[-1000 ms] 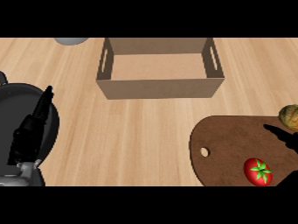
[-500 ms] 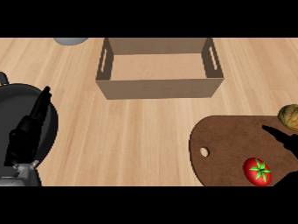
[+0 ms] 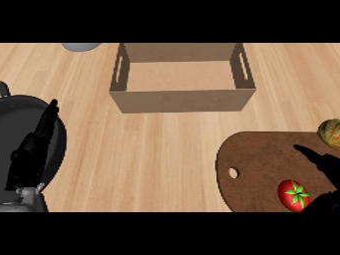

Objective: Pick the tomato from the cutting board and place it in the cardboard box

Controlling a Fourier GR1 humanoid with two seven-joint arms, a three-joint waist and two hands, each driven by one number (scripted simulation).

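Red tomato (image 3: 294,195) is lying on the cutting board (image 3: 257,164), nothing shifting since a moment ago; right hand (image 3: 333,172) is hovering beside it, fingers spread, not grasping. Cardboard box (image 3: 181,77) is waiting.

just one view here, a head cam looking steeply down at the wood surface (image 3: 165,144). far edge of the scene sits at the top, where the box (image 3: 182,77) is, and the near edge is at the bottom, where both forearms come in. it's fairly close: the board (image 3: 257,159) and pan (image 3: 62,144) get cut off at the sides.
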